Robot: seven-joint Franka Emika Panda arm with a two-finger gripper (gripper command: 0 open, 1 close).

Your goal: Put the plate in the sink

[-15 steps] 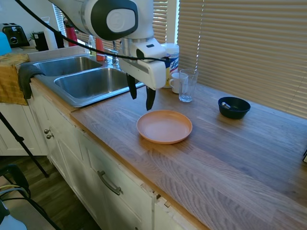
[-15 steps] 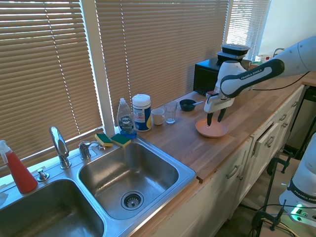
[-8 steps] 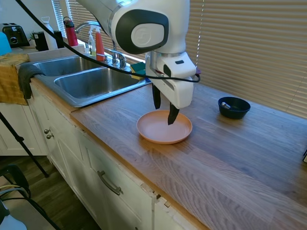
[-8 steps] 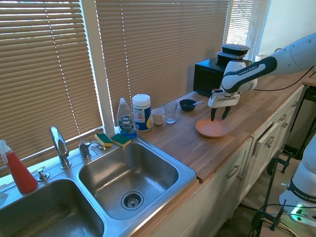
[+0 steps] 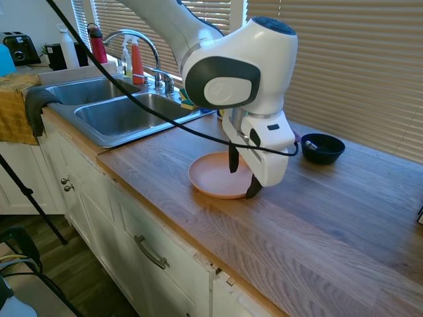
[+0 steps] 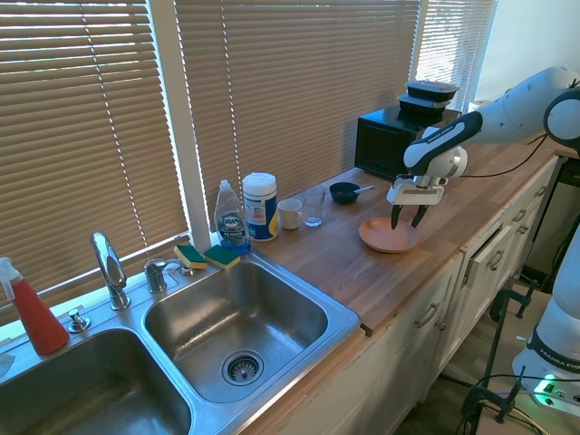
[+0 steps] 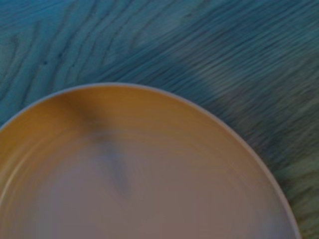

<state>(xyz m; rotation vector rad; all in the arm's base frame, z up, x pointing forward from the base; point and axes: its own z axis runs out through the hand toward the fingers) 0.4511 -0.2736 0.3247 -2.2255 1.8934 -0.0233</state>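
A two-basin stainless steel sink [image 6: 227, 335] with a tall curved chrome faucet [image 6: 109, 265] is sunk into a wooden surface [image 5: 317, 211] beneath slatted window blinds, while a white Franka arm reaches along the worktop toward a peach-orange plate [image 5: 215, 177] lying flat on the wood, well apart from the near basin. The plate is round, shallow and plain, with a low raised rim and a smooth, faintly glossy face; the wrist view shows that rim [image 7: 234, 134] curving cleanly against the wood grain. It looks stiff and light, probably plastic or melamine though the material cannot be confirmed, and likely slick enough to slide on the wood if nudged from the side. With nothing to hold at its centre, the rim is the sensible place to take it, one finger inside and one outside the lip on the side farthest from the sink. The pincer [image 5: 242, 177] hangs just above that far edge with its two dark fingers spread wide and nothing between them. A small dark blue bowl [image 5: 322, 148] sits beyond the plate, and a clear glass [image 6: 314, 206], a white mug [image 6: 290, 214] and a dish-soap bottle [image 6: 231, 217] stand near the sink.
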